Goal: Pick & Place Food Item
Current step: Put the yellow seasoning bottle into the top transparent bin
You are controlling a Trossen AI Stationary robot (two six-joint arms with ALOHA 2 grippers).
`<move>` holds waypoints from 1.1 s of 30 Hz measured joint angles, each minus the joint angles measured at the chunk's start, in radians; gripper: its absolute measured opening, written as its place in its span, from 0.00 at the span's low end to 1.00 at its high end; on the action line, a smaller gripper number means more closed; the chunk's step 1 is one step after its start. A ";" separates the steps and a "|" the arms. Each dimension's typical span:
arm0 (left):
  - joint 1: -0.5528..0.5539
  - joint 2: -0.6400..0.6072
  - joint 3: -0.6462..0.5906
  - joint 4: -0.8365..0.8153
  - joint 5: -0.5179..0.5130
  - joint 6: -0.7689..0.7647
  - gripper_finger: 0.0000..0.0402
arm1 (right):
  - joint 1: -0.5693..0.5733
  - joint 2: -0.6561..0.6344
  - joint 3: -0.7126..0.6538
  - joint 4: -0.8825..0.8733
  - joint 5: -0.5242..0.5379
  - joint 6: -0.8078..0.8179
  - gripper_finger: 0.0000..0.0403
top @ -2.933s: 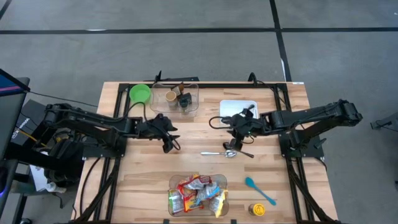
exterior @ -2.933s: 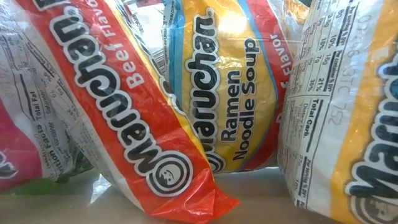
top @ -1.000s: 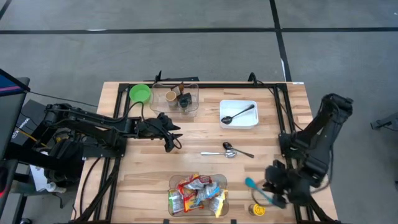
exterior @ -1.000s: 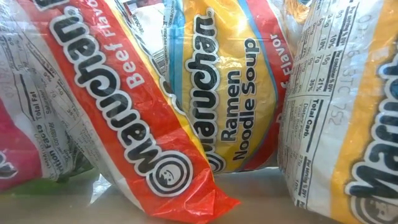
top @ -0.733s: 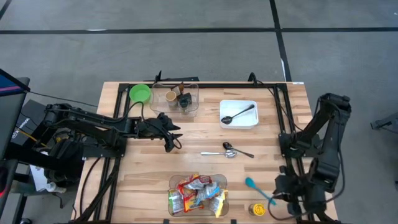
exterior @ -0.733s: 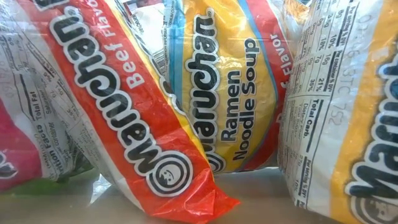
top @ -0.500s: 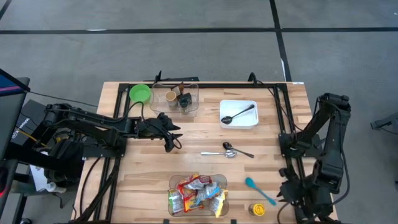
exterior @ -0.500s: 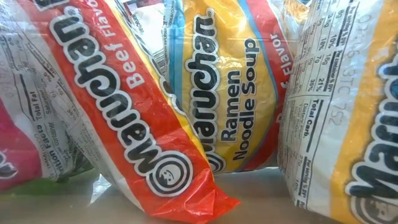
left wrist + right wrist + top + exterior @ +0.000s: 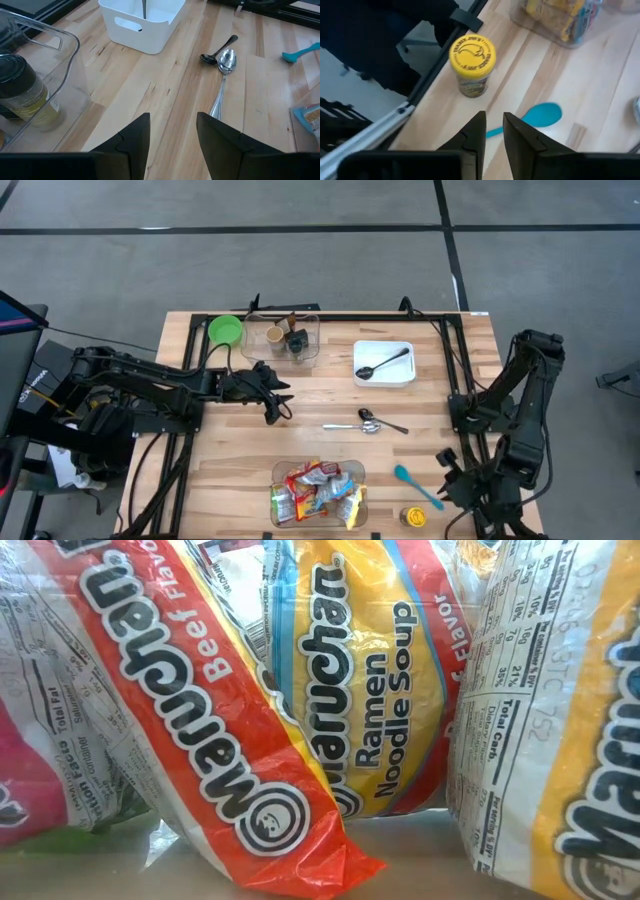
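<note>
Right gripper (image 9: 491,131) well above the table's near right corner, fingers a narrow gap apart and empty, above the turquoise plastic spatula (image 9: 530,118) and just beside the yellow-lidded glass jar (image 9: 472,65). Left gripper (image 9: 171,136) parked mid-left over bare wood, fingers moderately apart, empty. Clear plastic bin of ramen noodle packets (image 9: 317,492) at the near edge, centre. Two metal spoons (image 9: 224,62) mid-table; white rectangular tray (image 9: 385,363) farther back, a dark spoon inside.

Two dark jointed arms, trailing black cables, blunt matte-black wedge fingers (image 9: 134,137).
</note>
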 joint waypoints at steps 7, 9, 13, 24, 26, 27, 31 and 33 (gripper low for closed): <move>0.000 0.000 0.000 0.000 0.000 0.000 0.38 | -0.076 0.000 -0.063 0.118 0.000 -0.162 0.11; 0.000 0.000 0.000 0.000 0.000 0.000 0.38 | -0.090 0.000 -0.075 0.130 0.000 -0.181 0.09; 0.000 0.000 0.000 0.000 0.000 0.000 0.38 | -0.102 0.000 -0.077 0.128 0.000 -0.183 0.03; 0.000 0.000 0.000 0.045 0.000 0.000 0.38 | -0.102 0.000 -0.077 0.189 0.000 -0.181 0.05; 0.000 0.000 0.000 0.054 0.000 0.000 0.38 | -0.102 0.000 -0.077 0.229 0.000 -0.175 0.05; 0.000 0.000 0.000 0.062 0.000 0.000 0.38 | -0.102 0.000 -0.077 0.253 0.000 -0.175 0.05; 0.000 0.000 0.000 0.081 0.000 0.000 0.38 | -0.115 0.000 -0.077 0.326 -0.001 -0.175 0.05; 0.000 0.000 0.000 0.094 0.000 0.000 0.38 | -0.125 0.000 -0.077 0.362 0.000 -0.180 0.04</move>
